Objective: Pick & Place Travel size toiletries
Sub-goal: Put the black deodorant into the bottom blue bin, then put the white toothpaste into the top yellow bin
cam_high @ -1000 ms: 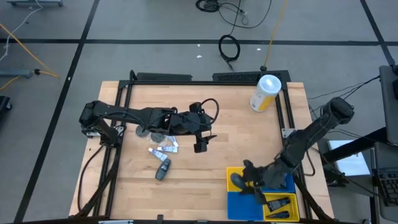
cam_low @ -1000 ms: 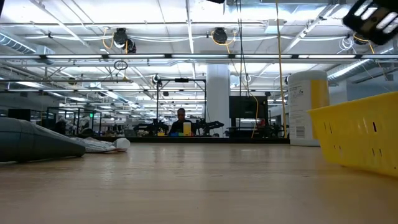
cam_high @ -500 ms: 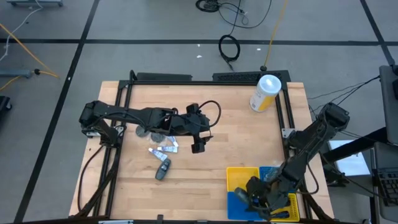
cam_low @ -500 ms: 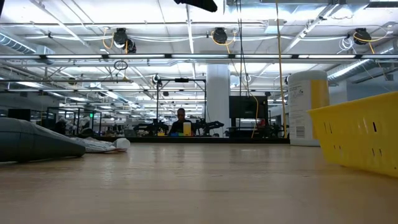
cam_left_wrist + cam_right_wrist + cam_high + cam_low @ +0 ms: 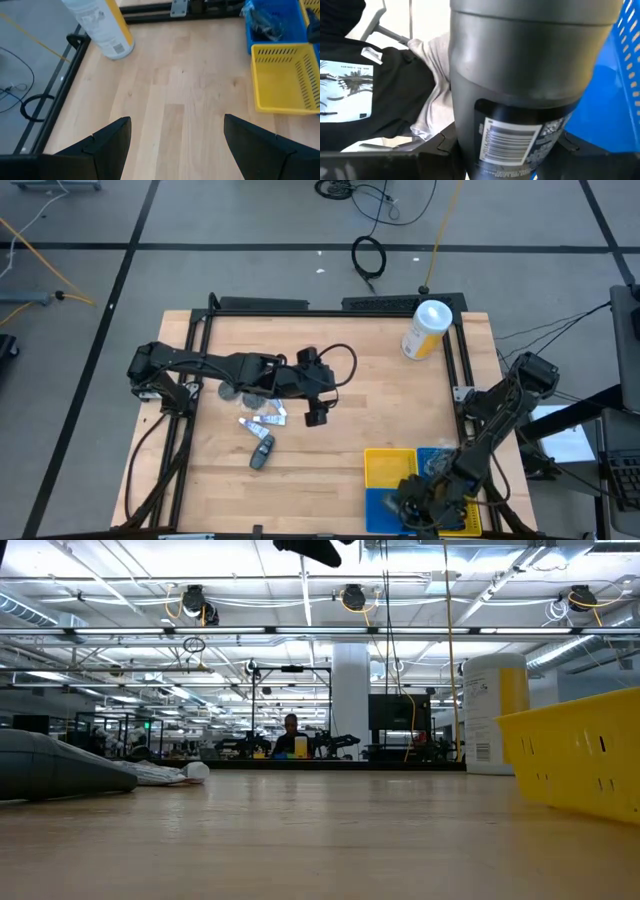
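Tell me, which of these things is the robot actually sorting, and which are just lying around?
Part of the job:
- small toiletries left on the table
- dark grey bottle gripped by the right claw, over the blue bin
- yellow basket
- left claw, open and empty

Just lying about:
- white-and-yellow canister
- cable coil on the floor

tabletop (image 5: 380, 395): pale wood planks, smooth, faint sheen
frame (image 5: 262, 304): black metal rails, matt
yellow basket (image 5: 285, 75): slotted plastic, slightly glossy
blue bin (image 5: 272, 12): hard plastic, glossy
canister (image 5: 427, 328): white-and-yellow, printed label, smooth
dark grey bottle (image 5: 525, 85): smooth satin plastic, paper barcode label
left tool (image 5: 175, 145): fingers matt black plastic
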